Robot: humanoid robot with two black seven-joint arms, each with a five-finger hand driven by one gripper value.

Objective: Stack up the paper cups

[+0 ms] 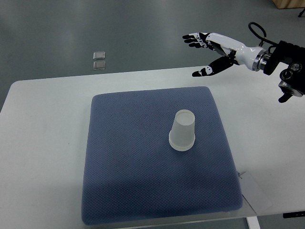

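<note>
Right robot hand [209,47] hangs fingers spread, empty, above the desk's [43,143] far edge. Upside-down cup [182,130] stands upright on the blue mat [124,167], at 6 o'clock from it, well apart. Only 1 arm shows.

We see a white table [43,143] with rounded corners, filling most of the view, with grey floor beyond its far edge. Directly on it lies a dark blue textured mat [143,191], roughly square with rounded corners, set a little right of the table's middle and reaching close to the near edge. By the mat's near right corner we see a pale sheet or tag [255,191] flat on the tabletop, partly tucked against the mat. On the mat stands an upside-down paper cup [182,130].
</note>
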